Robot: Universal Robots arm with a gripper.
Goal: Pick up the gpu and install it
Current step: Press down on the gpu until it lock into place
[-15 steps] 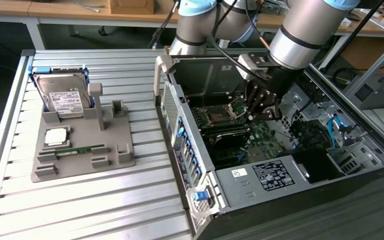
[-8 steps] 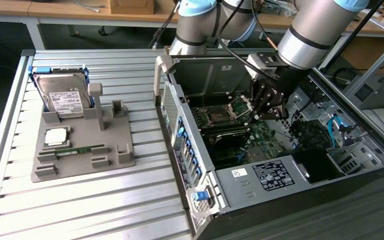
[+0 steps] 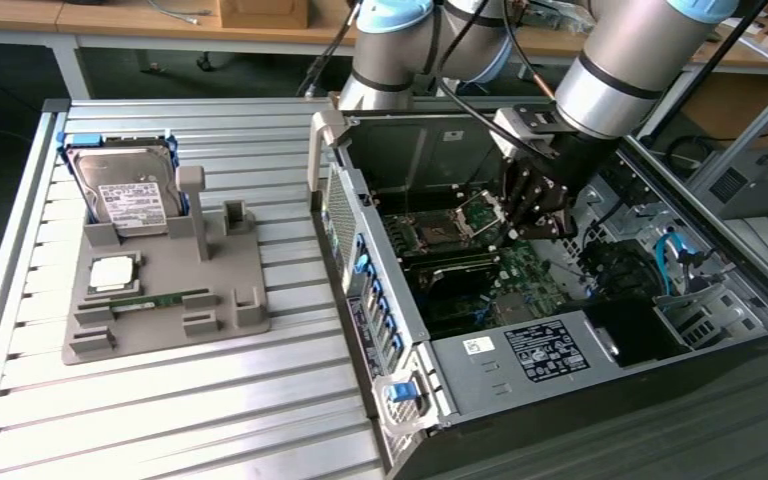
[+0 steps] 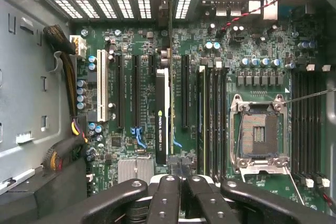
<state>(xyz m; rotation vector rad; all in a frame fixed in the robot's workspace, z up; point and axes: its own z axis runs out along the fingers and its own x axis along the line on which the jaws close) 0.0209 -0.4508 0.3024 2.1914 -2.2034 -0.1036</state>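
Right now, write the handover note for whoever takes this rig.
The gripper: jaws shut, nothing visible between them, reaching into the open computer case above the motherboard.
The gpu: standing on edge in an expansion slot, mid-board, just ahead of the fingertips.
Done: the card is in the case, in a slot.
Left: I cannot tell whether it is pressed fully home, or whether the gripper touches it.
The hard drive stands on the grey fixture outside the case.
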